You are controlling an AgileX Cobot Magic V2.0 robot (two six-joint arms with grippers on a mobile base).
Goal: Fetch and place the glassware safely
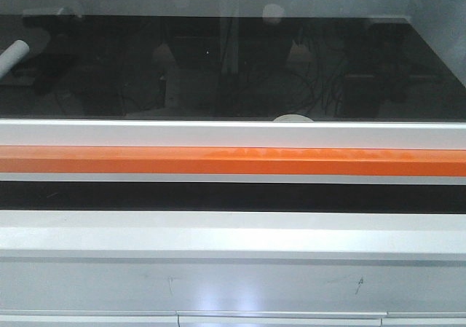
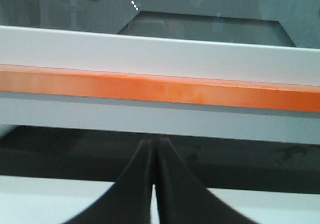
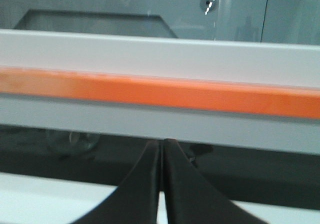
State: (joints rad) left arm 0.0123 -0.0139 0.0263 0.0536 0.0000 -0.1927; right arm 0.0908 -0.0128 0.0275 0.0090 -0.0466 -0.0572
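Cabinet frontage fills all three views: a dark glass pane [image 1: 218, 65] sits above a horizontal white rail [image 1: 218, 134], and an orange strip [image 1: 218, 159] runs the full width directly beneath that rail. Under the strip comes a second, thinner white band, then a dark horizontal gap [image 1: 218, 196], then a white lower panel [image 1: 218, 283] with faint scuff marks. The pane shows dim reflections of cables and equipment, and nothing behind it can be identified with certainty. The left gripper [image 2: 154, 143] points at the dark gap below the orange strip. Its two black fingers are pressed together along their length, with only a hairline seam between them and nothing held. The right gripper [image 3: 162, 143] faces the same gap in the same condition: fingers closed against each other and empty. In the right wrist view, the glass jar [image 3: 72, 143] appears as a faint, blurred, clear rounded form inside the dark gap. It lies just under the lower white band, to the left of the gripper fingers and apart from them, and its lid cannot be made out there. In the front view, a small white rounded shape [image 1: 293, 117] rises just above the top edge of the white rail, right of centre. Whether it belongs to the jar cannot be determined.
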